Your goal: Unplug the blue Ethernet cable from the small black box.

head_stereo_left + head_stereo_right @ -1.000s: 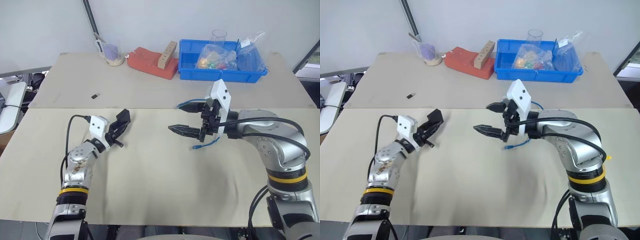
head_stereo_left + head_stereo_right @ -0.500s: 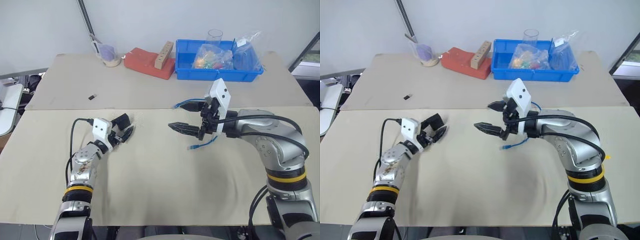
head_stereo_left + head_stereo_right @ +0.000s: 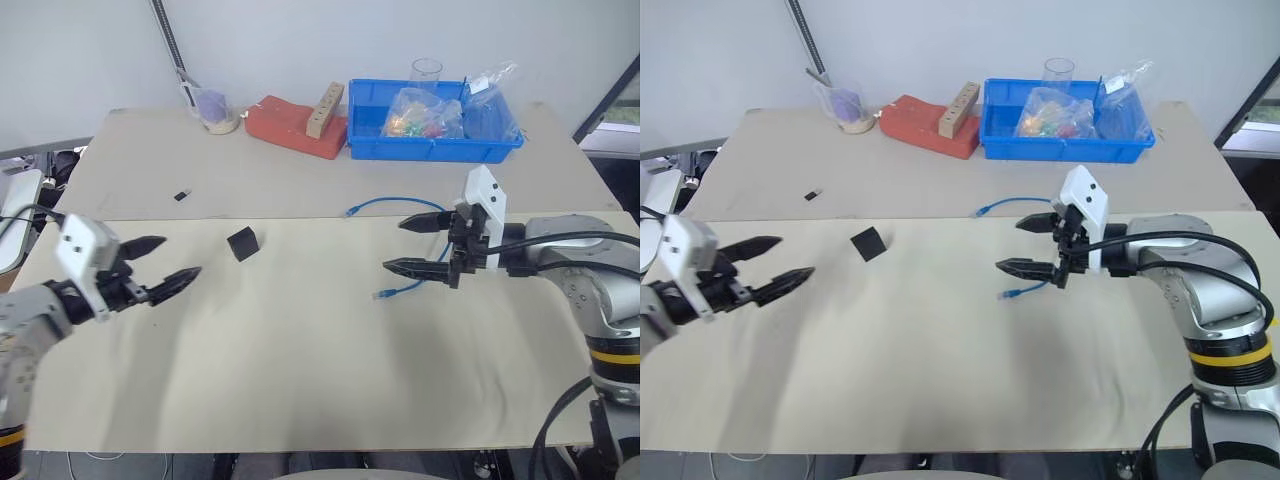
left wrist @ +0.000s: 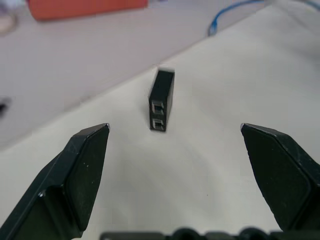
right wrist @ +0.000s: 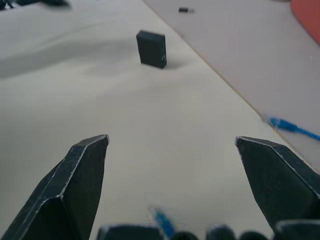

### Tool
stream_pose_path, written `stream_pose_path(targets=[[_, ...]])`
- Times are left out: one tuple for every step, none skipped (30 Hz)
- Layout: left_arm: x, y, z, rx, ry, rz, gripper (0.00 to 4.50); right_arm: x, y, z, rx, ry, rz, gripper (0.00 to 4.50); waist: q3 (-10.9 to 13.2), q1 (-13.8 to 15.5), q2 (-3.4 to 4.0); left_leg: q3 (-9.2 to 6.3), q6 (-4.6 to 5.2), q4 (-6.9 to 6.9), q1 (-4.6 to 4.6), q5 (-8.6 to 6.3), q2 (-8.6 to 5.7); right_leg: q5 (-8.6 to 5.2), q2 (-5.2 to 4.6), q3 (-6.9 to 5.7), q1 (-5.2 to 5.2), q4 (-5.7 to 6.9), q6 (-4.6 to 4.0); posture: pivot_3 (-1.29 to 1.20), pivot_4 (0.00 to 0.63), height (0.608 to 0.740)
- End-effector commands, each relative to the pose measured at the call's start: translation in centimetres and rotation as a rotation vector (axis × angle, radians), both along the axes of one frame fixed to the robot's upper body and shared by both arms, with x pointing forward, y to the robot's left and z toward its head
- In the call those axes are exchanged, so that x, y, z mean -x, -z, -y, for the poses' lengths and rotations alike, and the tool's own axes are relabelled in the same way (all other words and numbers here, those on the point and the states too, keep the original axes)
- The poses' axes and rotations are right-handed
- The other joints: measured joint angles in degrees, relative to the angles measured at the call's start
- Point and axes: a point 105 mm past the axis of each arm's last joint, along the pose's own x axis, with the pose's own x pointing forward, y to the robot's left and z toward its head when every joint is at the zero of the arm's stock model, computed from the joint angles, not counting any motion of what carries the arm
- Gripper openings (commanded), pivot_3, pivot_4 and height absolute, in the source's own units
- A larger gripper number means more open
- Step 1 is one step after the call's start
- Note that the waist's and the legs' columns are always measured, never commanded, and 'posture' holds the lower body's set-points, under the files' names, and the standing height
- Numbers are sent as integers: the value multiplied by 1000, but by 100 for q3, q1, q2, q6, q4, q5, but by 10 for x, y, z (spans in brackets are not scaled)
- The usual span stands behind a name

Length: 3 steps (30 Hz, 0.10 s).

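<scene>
The left claw (image 3: 165,259) is hovering wide open and empty, well apart from the small black box (image 3: 243,243) standing on the worktop (image 3: 300,360). The right claw (image 3: 412,245) is hovering wide open above the blue Ethernet cable (image 3: 400,291), which is lying unplugged.

Two beige tables (image 3: 300,380) stand edge to edge. A plain white wall (image 3: 300,40) rises behind them, evenly lit.

One blue Ethernet cable (image 3: 420,250) — one small black box (image 3: 243,243) — two grippers.
</scene>
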Motion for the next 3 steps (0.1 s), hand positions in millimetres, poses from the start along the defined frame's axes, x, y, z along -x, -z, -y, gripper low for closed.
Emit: stream_pose_path(targets=[[4, -6, -2, -26, 3, -5, 4475, -2, -16, 3, -22, 0, 70, 4500, 1, -6, 1, 3, 0, -3, 2, 0, 0, 0, 1, 1, 0, 0, 0, 0, 150, 740], [0, -8, -5, -24, -16, 16, 4475, -4, -16, 2, -28, 9, 71, 4500, 1, -9, 0, 6, 0, -9, 4, 0, 1, 0, 2, 1, -1, -1, -1, 0, 150, 740], [-4, -10, -6, -8, -32, 35, 4475, -5, -15, 2, -32, 17, 72, 4500, 1, -9, 0, 8, 0, -12, 4, 0, 2, 0, 3, 0, -2, -1, -1, 0, 150, 740]])
